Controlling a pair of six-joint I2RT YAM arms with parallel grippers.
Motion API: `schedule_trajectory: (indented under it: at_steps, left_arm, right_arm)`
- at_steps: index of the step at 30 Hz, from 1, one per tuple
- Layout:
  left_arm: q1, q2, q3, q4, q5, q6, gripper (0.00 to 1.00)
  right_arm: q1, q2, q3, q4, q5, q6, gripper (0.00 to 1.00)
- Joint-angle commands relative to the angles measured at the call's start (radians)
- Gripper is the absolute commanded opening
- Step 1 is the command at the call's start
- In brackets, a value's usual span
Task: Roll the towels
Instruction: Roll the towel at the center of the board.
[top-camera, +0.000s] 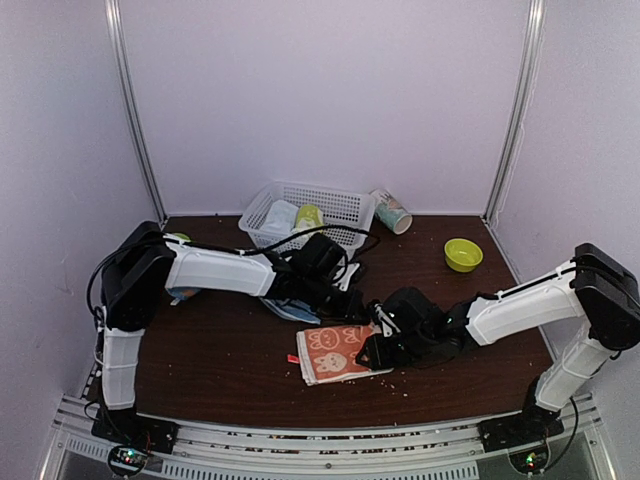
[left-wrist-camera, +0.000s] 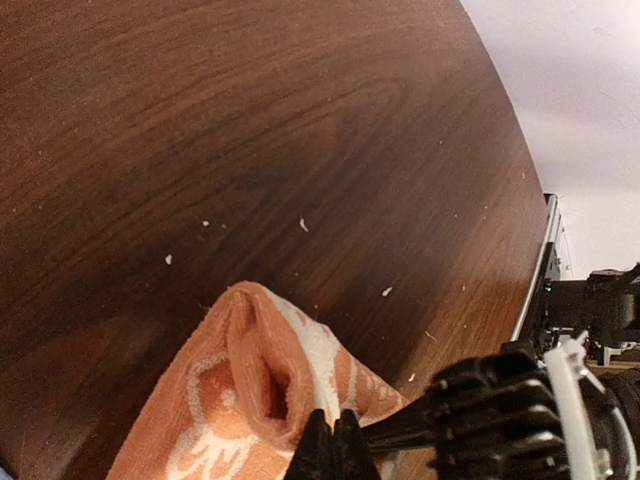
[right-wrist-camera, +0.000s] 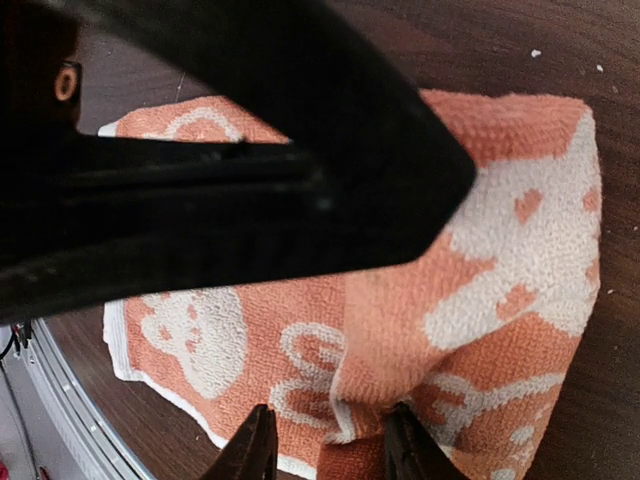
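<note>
The peach-orange towel (top-camera: 330, 355) with white cartoon prints lies folded on the dark wooden table (top-camera: 220, 350), near the front middle. My left gripper (left-wrist-camera: 335, 440) is shut, pinching a raised fold of this towel (left-wrist-camera: 230, 400); in the top view it (top-camera: 350, 305) sits at the towel's far edge. My right gripper (top-camera: 372, 348) hovers over the towel's right side. In the right wrist view its jaws (right-wrist-camera: 330, 450) stand apart, and a ridge of the towel (right-wrist-camera: 500, 240) rises between them, against the right finger. A light blue cloth (top-camera: 290, 310) lies partly hidden under my left arm.
A white basket (top-camera: 340, 205) at the back holds a pale container and a yellow-green cup (top-camera: 308, 215). A printed cup (top-camera: 390, 211) lies on its side beside it. A green bowl (top-camera: 463, 254) sits back right. Crumbs dot the table.
</note>
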Motion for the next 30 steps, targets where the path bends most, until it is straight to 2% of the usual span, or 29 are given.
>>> schedule_trajectory:
  at_steps: [1, 9, 14, 18, 25, 30]
  left_arm:
    - [-0.004, 0.055, 0.041, 0.052, 0.033, -0.008, 0.00]
    - [0.007, 0.096, 0.058, 0.005, -0.012, 0.000, 0.00]
    - [0.013, 0.102, 0.038, -0.007, -0.032, 0.002, 0.00]
    - [0.015, 0.105, 0.028, -0.004, -0.034, 0.005, 0.00]
    - [0.015, 0.106, 0.010, -0.002, -0.048, 0.010, 0.00]
    - [0.015, 0.108, -0.002, 0.004, -0.050, 0.012, 0.00]
  right_arm:
    - [-0.005, -0.003, -0.029, -0.035, 0.006, -0.014, 0.39]
    - [-0.005, -0.038, -0.031, -0.050, -0.005, -0.025, 0.42]
    - [-0.004, -0.116, -0.007, -0.134, -0.001, -0.048, 0.47]
    - [-0.003, -0.187, 0.019, -0.198, 0.034, -0.057, 0.47]
    - [0.034, -0.120, 0.068, -0.264, 0.083, -0.060, 0.22]
    - [0.082, -0.033, 0.078, -0.277, 0.079, -0.030, 0.14]
